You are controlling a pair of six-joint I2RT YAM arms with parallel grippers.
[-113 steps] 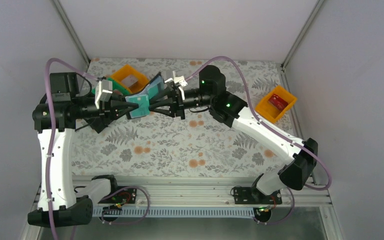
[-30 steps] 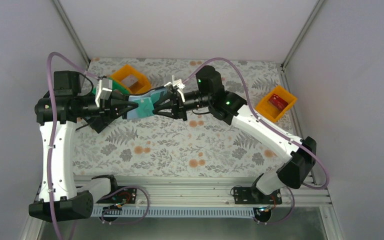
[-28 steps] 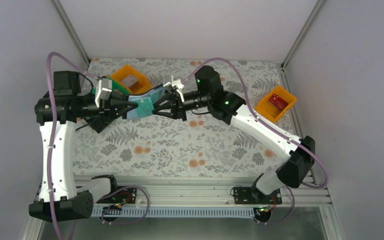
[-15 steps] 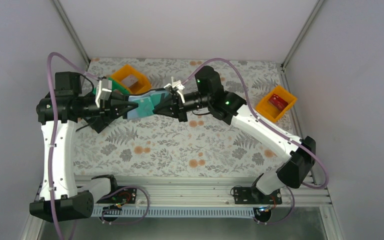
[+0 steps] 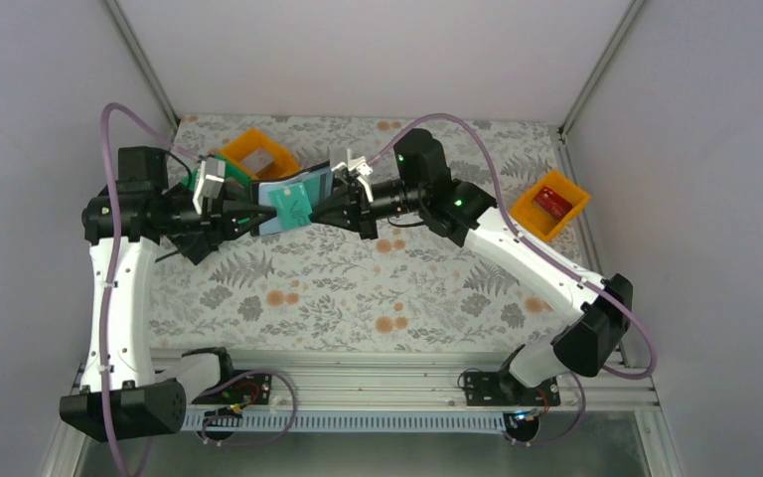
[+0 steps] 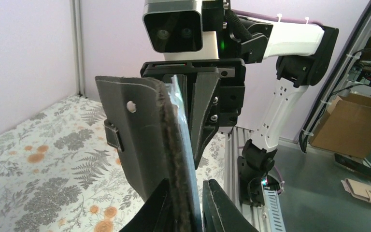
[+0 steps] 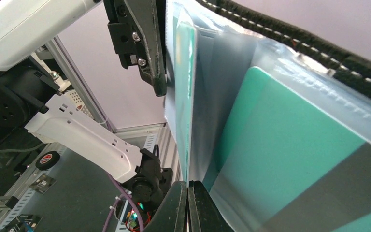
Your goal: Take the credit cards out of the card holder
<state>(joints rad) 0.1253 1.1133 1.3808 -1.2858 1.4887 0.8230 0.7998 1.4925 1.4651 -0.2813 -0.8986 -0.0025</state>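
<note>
While held above the table's (image 5: pixel 358 288) left half, card holder (image 5: pixel 310 185): open.
Left gripper (image 6: pixel 189 205): clenched on one edge of the card holder.
Right gripper (image 7: pixel 187 205): pinched on the teal card's edge.
Teal card (image 7: pixel 290 145): inside a pocket.

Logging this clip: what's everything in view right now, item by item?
card holder: one, black outside with clear pockets, held off the table between both pincers
teal card: one clearly seen, in a card holder pocket
red card: one, in the right orange bin
far orange bin: one, far left of the table
right orange bin: one, right edge of the table
green bin: one, mostly hidden behind the left arm
table: one, floral cover
cardboard box: one, brown, off the table
left pincer: shut on the card holder's edge
right pincer: shut on the teal card's edge
</note>
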